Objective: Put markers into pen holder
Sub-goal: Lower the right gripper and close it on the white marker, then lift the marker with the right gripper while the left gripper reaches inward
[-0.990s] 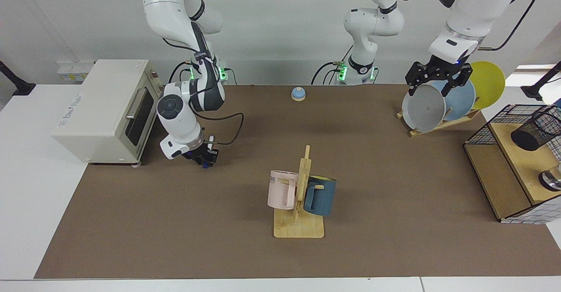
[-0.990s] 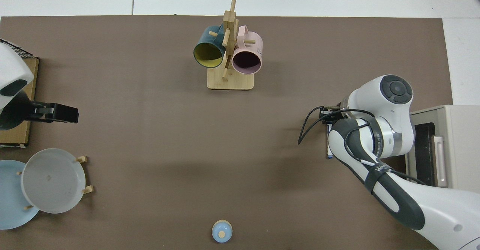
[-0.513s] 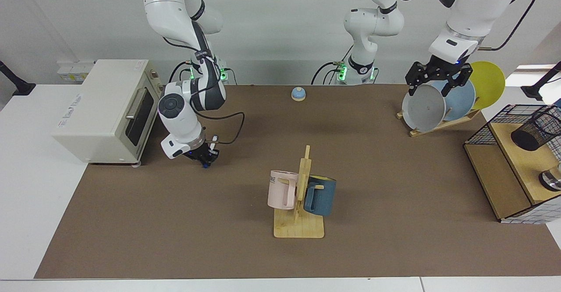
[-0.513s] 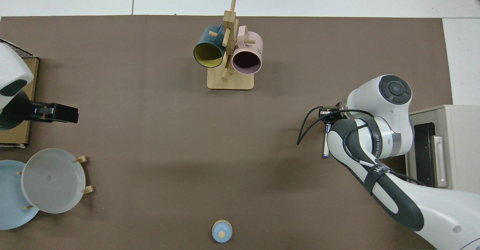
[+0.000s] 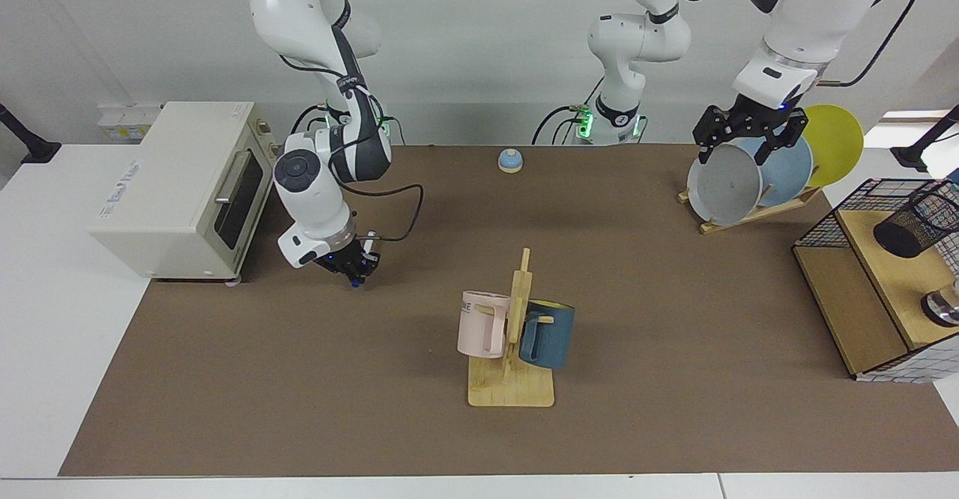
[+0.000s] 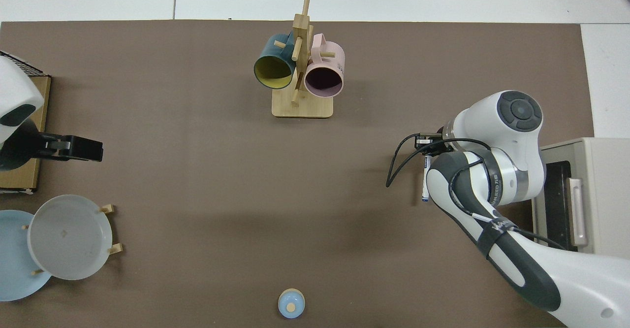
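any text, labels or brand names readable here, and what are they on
"ME": end of a word on the pink mug; the rest is hidden.
Toaster oven: a printed line on its top, too blurred to read.
Right arm: lettering on its dark band, too small to read.
No other text shows.

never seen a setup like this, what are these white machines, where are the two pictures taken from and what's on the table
Two white robot arms work at a brown-covered table. One picture faces them from across the table; the other looks straight down. The right gripper, near the cream toaster oven, holds the slim white marker with blue ends. The left gripper waits above the grey plate in a wooden rack. Also there: a wooden stand with a pink mug and a dark blue mug, a small blue bell, and the black wire-mesh pen holder on a wooden shelf.
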You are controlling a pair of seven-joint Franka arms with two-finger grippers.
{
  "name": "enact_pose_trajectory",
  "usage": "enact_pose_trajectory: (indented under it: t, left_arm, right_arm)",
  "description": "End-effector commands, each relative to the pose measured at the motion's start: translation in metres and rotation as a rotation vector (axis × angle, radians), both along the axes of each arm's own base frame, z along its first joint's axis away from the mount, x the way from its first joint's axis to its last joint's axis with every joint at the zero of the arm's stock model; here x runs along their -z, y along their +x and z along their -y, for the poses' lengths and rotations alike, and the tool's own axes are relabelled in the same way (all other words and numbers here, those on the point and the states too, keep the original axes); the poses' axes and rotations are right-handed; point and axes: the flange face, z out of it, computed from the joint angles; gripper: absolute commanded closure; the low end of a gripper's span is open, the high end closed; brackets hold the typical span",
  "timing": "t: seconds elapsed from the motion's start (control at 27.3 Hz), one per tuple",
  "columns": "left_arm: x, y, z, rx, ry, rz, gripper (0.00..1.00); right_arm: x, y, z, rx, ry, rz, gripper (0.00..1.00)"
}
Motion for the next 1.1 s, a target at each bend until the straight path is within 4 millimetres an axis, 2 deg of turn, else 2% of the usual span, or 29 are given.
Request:
enact_pose_trajectory:
  t: [0.0, 0.22, 0.48, 0.7, 0.77, 0.92, 1.06]
  left_arm:
    - [-0.005, -0.004, -0.001, 0.004, 0.018, -0.003, 0.0]
    - [-0.004, -0.004, -0.001, 0.007, 0.018, -0.003, 0.0]
    - [-0.006, -0.004, 0.012, 0.029, 0.013, 0.003, 0.0]
    - [-0.004, -0.008, 0.026, 0.059, 0.013, -0.014, 0.0]
    - [-0.004, -0.013, 0.042, 0.108, 0.016, -0.021, 0.0]
    - [-0.005, -0.016, 0.053, 0.221, 0.014, -0.023, 0.0]
    - [-0.003, -0.018, 0.062, 0.351, -0.003, -0.029, 0.0]
  right_arm:
    - [-0.044, 0.003, -0.015, 0.016, 0.007, -0.008, 1.0]
    - [-0.074, 0.005, -0.031, 0.056, 0.004, -0.015, 1.0]
    - [-0.107, 0.001, -0.053, 0.112, -0.001, -0.023, 1.0]
    - [-0.123, -0.006, -0.07, 0.166, 0.0, -0.019, 1.0]
    - [-0.126, -0.01, -0.079, 0.186, 0.0, -0.018, 1.0]
    - [-0.132, -0.014, -0.089, 0.235, -0.002, -0.031, 1.0]
    - [-0.159, -0.011, -0.101, 0.279, 0.076, -0.043, 1.0]
